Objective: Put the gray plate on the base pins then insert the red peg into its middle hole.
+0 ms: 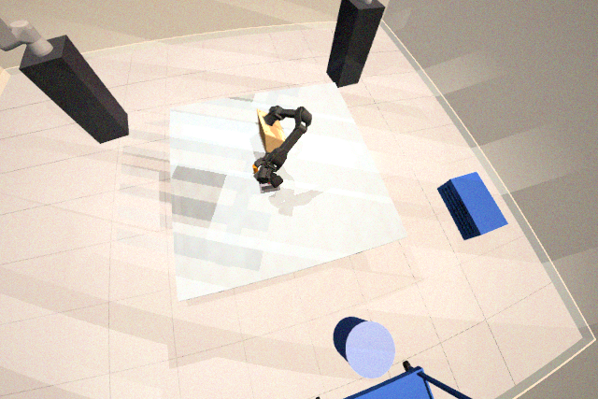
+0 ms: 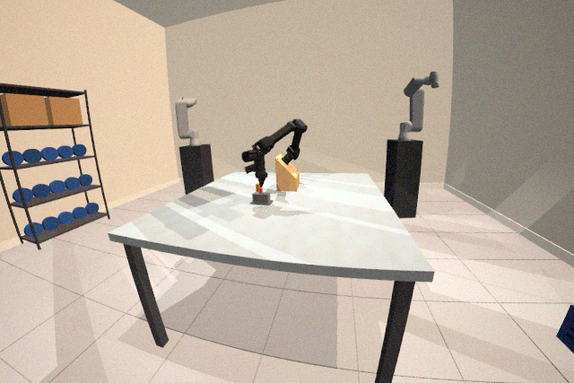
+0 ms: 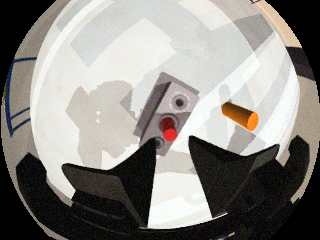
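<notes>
The gray plate [image 3: 187, 113] lies flat on the base [image 3: 152, 111], with round openings at both ends; the block also shows dark gray in the exterior view. The red peg [image 3: 170, 131] [image 2: 261, 190] stands upright in the plate's middle hole, with its upper part showing above the plate. How deep it sits inside is hidden. My gripper [image 3: 172, 141] [image 2: 262, 187] is open, with its fingertips apart near the top of the red peg. The peg is not clamped. In the top view the arm covers most of the plate and the peg.
An orange cylinder [image 3: 240, 116] [image 2: 257, 187] [image 1: 255, 168] stands beside the base, close to the gripper. A tan wedge-shaped block [image 1: 273, 135] [image 2: 287, 178] is behind, by the arm's mount, on the pale table [image 1: 314, 230] [image 2: 296, 239].
</notes>
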Motion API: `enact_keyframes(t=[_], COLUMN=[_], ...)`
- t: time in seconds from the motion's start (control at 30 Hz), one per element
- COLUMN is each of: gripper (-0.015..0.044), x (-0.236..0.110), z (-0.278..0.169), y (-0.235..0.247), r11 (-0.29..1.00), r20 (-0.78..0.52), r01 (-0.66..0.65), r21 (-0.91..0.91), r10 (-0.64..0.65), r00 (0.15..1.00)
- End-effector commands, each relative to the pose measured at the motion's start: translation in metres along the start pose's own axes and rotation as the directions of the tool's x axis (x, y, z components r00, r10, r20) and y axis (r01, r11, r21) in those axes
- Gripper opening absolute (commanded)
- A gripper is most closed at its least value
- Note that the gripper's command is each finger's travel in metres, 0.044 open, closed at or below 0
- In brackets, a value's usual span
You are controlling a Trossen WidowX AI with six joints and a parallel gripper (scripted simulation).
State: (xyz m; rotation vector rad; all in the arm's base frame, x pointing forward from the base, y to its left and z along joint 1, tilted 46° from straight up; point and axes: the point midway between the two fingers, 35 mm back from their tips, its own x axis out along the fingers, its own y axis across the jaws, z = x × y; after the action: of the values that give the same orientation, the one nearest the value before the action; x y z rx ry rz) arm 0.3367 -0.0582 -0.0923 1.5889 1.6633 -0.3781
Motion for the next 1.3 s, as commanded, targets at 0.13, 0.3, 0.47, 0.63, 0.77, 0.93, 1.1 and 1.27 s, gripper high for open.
enact_keyframes(t=[0.13,0.3,0.47,0.63,0.77,0.93,1.1,1.27], gripper=[0.0150,0.0150,0.0150,0.0150,0.0150,0.0150,0.0150,0.0150], x=[-0.006,-0.009,-0.012,-0.016,-0.018,-0.022,-0.025,-0.028], z=[0.000,0.000,-0.001,-0.001,-0.001,-0.002,-0.002,-0.003], y=[-0.001,-0.002,-0.002,-0.003,-0.003,-0.004,-0.004,-0.005], r11=[1.000,1.000,1.000,1.000,1.000,1.000,1.000,1.000], r20=[-0.004,-0.004,-0.004,-0.003,-0.003,-0.003,-0.003,-0.003], r01=[0.001,0.001,0.001,0.002,0.002,0.002,0.002,0.002], r21=[0.005,0.005,0.005,0.005,0.005,0.005,0.006,0.006], r10=[-0.001,-0.001,-0.001,-0.002,-0.002,-0.002,-0.002,-0.002], r00=[1.000,1.000,1.000,1.000,1.000,1.000,1.000,1.000])
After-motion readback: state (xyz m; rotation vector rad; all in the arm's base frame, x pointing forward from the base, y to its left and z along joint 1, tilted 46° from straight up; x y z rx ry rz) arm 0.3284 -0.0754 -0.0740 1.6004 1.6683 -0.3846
